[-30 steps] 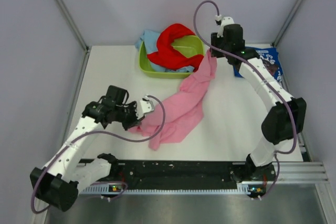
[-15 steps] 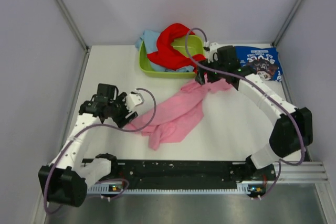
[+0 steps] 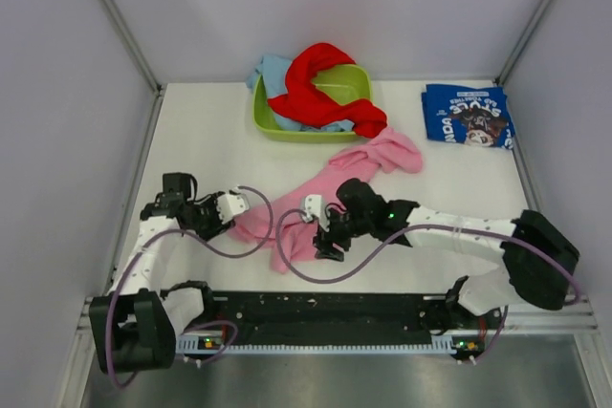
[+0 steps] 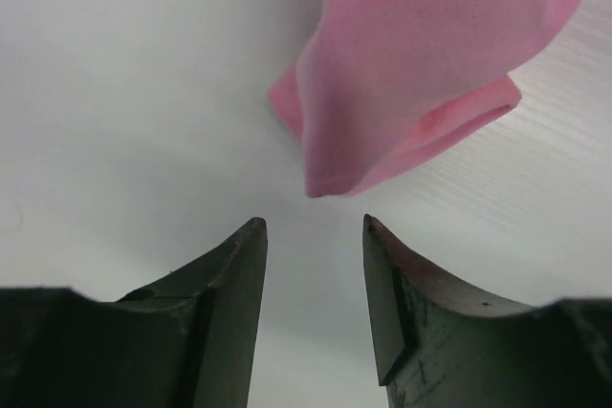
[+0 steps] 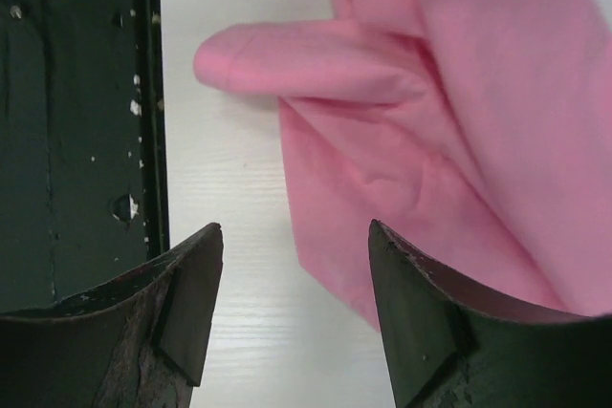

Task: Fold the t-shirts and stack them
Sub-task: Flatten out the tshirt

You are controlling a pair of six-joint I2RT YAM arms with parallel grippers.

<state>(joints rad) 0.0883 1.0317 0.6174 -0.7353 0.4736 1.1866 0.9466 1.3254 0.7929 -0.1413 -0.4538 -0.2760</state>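
Observation:
The pink t-shirt (image 3: 335,193) lies crumpled in a diagonal strip on the table, released by both grippers. My left gripper (image 3: 239,207) sits low at the shirt's near-left end; in the left wrist view it (image 4: 311,228) is open, and a pink fold (image 4: 402,74) lies just beyond its tips. My right gripper (image 3: 318,229) hovers over the shirt's near edge, open (image 5: 295,228), with the pink cloth's hem (image 5: 449,131) reaching in between its tips. The navy t-shirt (image 3: 469,115) lies folded at the back right. Red (image 3: 320,83) and light blue (image 3: 268,72) t-shirts hang in the tub.
The lime green tub (image 3: 306,126) stands at the back centre, just beyond the pink shirt's far end. A black rail (image 3: 325,311) runs along the near table edge, seen close to the right gripper as the black rail (image 5: 76,93). Grey walls enclose three sides.
Both grippers opened and let go of the pink shirt. The right arm swung from the back down to the shirt's near edge. The left gripper drew back to the left. The shirt settled on the table.

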